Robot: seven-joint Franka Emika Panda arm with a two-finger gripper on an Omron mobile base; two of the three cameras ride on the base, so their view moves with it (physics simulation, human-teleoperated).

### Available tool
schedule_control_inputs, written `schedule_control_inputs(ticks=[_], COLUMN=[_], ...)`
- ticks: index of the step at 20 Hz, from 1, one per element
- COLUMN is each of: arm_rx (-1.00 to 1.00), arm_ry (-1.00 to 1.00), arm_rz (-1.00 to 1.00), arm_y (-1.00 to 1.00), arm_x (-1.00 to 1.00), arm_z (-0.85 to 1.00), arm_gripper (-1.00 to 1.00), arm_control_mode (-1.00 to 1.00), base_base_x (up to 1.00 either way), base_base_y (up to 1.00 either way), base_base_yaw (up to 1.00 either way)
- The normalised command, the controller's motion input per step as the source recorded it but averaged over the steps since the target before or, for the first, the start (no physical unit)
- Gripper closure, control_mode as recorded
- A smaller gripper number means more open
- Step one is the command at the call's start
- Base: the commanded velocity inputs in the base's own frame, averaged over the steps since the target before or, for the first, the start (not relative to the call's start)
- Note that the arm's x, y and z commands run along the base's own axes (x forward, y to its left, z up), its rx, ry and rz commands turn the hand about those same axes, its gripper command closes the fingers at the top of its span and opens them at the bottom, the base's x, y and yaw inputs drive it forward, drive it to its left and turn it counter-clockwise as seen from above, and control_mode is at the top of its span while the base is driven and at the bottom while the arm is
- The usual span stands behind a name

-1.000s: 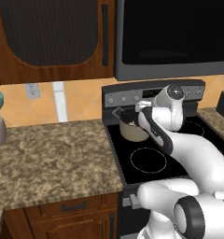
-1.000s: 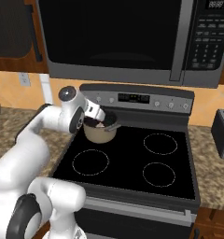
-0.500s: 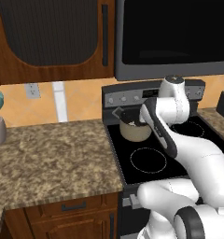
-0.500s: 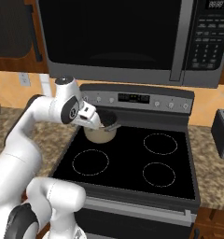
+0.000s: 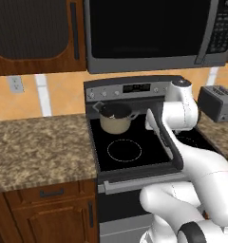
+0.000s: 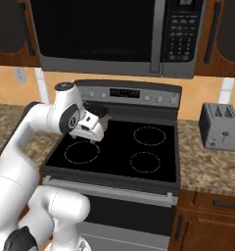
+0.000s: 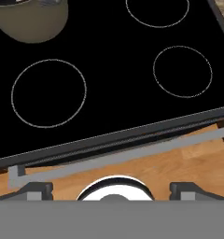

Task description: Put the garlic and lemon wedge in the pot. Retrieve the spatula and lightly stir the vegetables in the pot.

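The beige pot point(image 5: 115, 118) stands on the stove's back left burner, its short grey handle pointing left. In the hand view the pot point(image 7: 32, 18) sits at the top left corner, cut off by the edge. My gripper point(image 6: 85, 136) hangs over the front left part of the cooktop, in front of the pot point(image 6: 104, 113) and apart from it. In the hand view the gripper point(image 7: 113, 189) is open, fingertips wide apart with nothing between them. The pot's inside is dark, but a small pale piece of the food shows in it. The spatula is out of view.
The black cooktop point(image 5: 135, 142) has round burner rings, with a control panel point(image 6: 124, 93) behind. A microwave point(image 5: 149, 33) hangs low above the stove. A grey toaster point(image 6: 220, 126) stands on the right counter. A granite counter point(image 5: 40, 147) lies to the left.
The base has driven to the right, so the whole scene has shifted left and the toaster has come into view. My gripper has drawn back from the pot, staying open.
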Motion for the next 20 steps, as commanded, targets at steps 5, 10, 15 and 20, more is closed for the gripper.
schedule_control_inputs(ticks=[5, 10, 15, 20], arm_rx=[0.00, 0.00, 0.00, 0.00], arm_ry=[0.00, 0.00, 0.00, 0.00], arm_rz=[0.00, 0.00, 0.00, 0.00], arm_y=[0.00, 0.00, 0.00, 0.00], arm_x=[0.00, 0.00, 0.00, 0.00], arm_z=[0.00, 0.00, 0.00, 0.00], arm_gripper=[-1.00, -1.00, -1.00, -1.00], arm_control_mode=[1.00, 1.00, 1.00, 1.00], base_base_x=[0.14, 0.43, 0.53, -0.12], base_base_y=[-1.00, -1.00, -0.94, -0.61], base_base_yaw=[0.00, 0.00, 0.00, 0.00])
